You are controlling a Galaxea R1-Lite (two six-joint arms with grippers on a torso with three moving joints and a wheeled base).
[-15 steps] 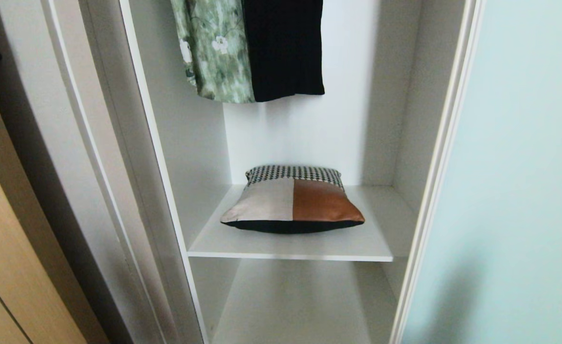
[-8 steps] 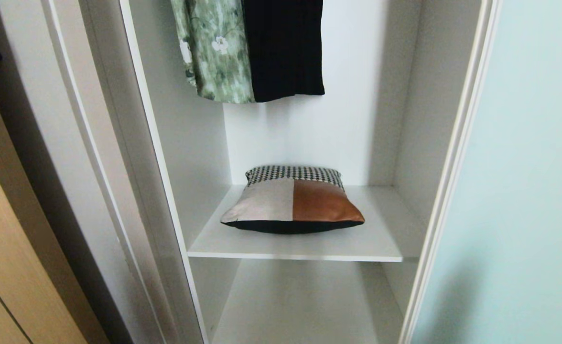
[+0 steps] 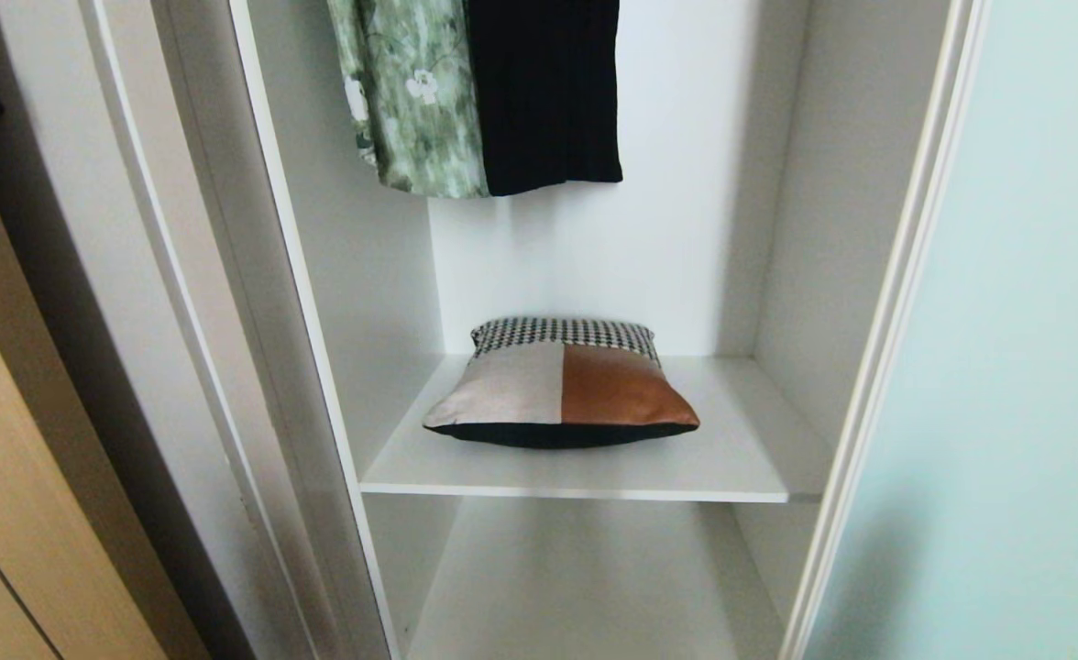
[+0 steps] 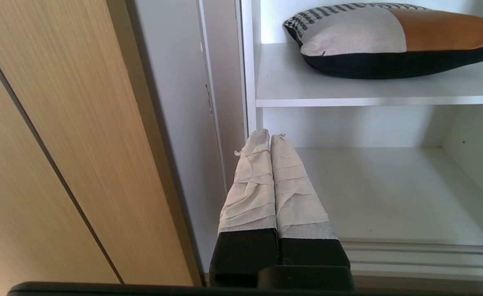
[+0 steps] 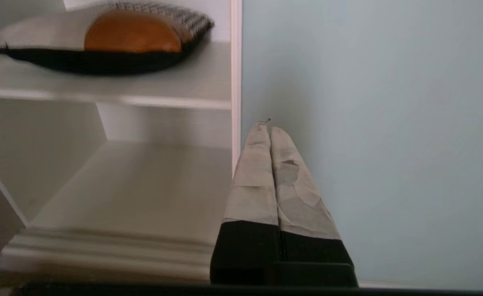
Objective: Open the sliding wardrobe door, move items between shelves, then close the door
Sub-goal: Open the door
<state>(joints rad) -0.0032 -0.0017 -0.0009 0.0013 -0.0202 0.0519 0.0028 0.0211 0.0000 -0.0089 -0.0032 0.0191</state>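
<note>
The sliding wardrobe door (image 3: 1025,348), frosted pale blue-green glass in a thin frame, stands slid aside on the right, leaving the white interior open. A patchwork cushion (image 3: 562,385) with rust-orange, off-white and houndstooth panels lies flat on the upper shelf (image 3: 466,477). A lower shelf (image 3: 585,587) sits beneath it. Neither gripper appears in the head view. My left gripper (image 4: 270,137) is shut and empty, low by the wardrobe's left side panel, below the cushion (image 4: 389,39). My right gripper (image 5: 268,129) is shut and empty, close in front of the door (image 5: 373,123) beside its frame edge.
A green floral garment (image 3: 411,92) and a black garment (image 3: 544,92) hang above the cushion. A tan wooden door (image 3: 16,458) with a metal latch plate stands at the left. The sliding track (image 4: 422,255) runs along the wardrobe's bottom.
The sliding door's frame edge has moved further right, widening the opening and uncovering more of the upper shelf and right inner wall. The cushion has stayed put.
</note>
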